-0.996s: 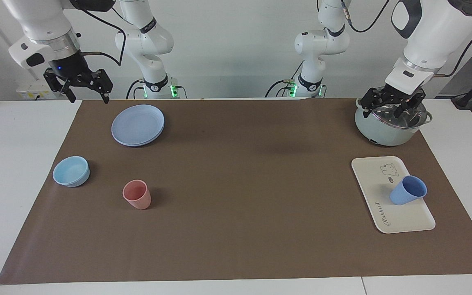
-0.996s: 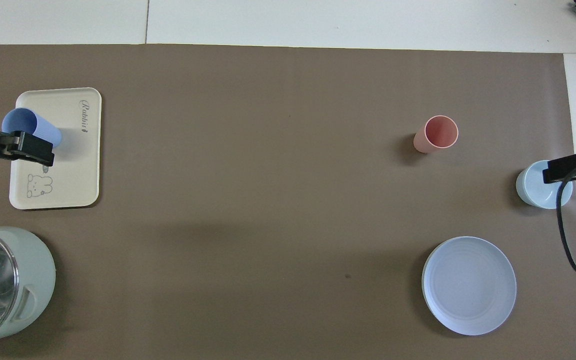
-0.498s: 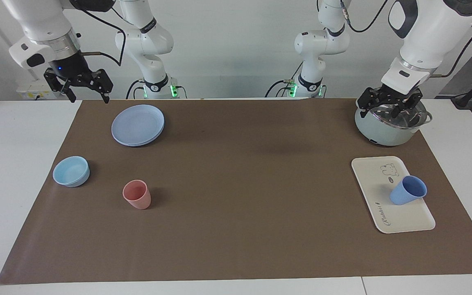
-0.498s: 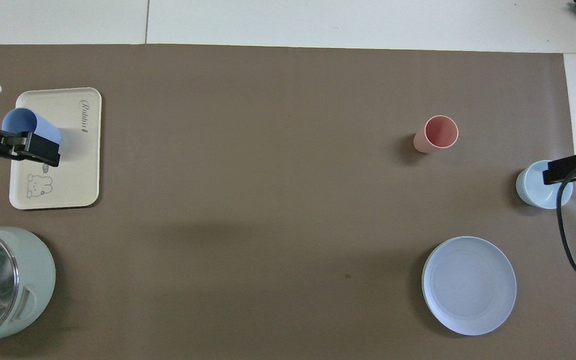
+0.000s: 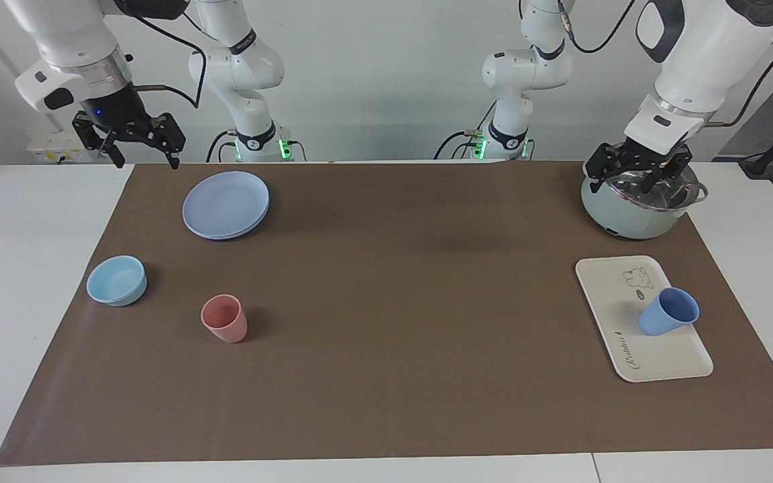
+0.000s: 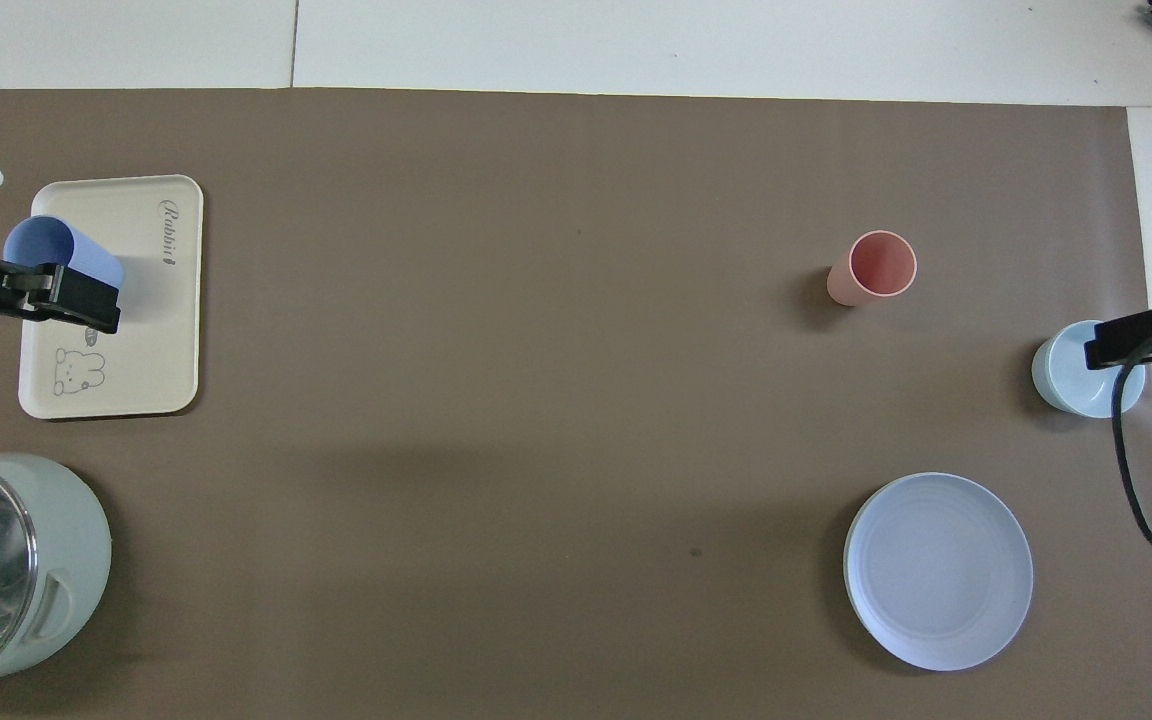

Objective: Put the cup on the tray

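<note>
Brown mat [image 5: 386, 335] fills most of the facing view, spread over the white table [image 5: 24, 268].

Left arm comes in at upper right of facing view. Left gripper [image 5: 638, 176] hangs raised over the tray, fingers spread wide, nothing between them. In the overhead view its dark fingers and some of the white arm show at the left edge, mid-upper.

Right arm enters at upper left of facing view and waits. Right gripper [image 5: 138, 144] is up in the air over the mat by the bowl, fingers apart, empty.

Pot [image 5: 641, 204]: pale green w/ glass lid, upper right of facing view, on the mat.

Tray [image 5: 628, 349]: cream, rectangular, lower right of facing view, lower than the pot. Cartoon animal print at its upper end, script lettering at the lower end.

Plate [image 5: 225, 203]: round, blue, upper left of facing view.

Bowl [image 5: 117, 280]: light blue, low, left-centre of frame.

Cup [image 5: 668, 312]: periwinkle blue, on the tray near its right-hand long edge, between print and lettering. Looks tilted, mouth toward upper right of frame; can't tell if it's only the view angle. No gripper touches it.

Pink cup [image 5: 224, 318]: upright on the mat, lower left-centre, to the right of the bowl.
</note>
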{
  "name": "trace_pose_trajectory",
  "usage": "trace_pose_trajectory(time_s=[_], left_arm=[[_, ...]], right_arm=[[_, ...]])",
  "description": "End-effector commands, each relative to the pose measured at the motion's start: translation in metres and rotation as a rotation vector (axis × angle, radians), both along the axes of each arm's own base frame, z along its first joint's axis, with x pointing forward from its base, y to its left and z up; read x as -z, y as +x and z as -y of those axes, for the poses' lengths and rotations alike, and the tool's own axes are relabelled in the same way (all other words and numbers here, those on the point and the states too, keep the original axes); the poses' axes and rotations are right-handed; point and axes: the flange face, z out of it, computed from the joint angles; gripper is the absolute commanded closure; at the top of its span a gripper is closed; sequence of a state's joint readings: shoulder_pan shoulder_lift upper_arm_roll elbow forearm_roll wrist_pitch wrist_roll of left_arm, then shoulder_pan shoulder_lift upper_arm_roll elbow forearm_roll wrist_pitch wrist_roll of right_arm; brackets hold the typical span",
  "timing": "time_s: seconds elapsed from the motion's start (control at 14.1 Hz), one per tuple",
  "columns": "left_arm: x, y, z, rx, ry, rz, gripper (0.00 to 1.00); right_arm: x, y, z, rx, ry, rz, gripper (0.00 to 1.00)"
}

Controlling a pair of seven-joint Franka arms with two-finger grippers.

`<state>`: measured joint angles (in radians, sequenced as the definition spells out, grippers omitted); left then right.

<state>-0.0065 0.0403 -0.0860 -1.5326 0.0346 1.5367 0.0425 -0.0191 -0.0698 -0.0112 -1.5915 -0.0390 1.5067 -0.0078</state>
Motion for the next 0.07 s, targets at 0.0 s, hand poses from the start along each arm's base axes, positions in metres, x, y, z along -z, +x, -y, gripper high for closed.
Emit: trace_pose_trajectory(time_s=[0.0], left_arm=[[-0.0017, -0.0048, -0.0042, 0.0, 0.016, 0.025, 0.0]], right_arm=[[-0.0001, -0.0013, -0.0026, 0.006, -0.006, -0.012, 0.0]])
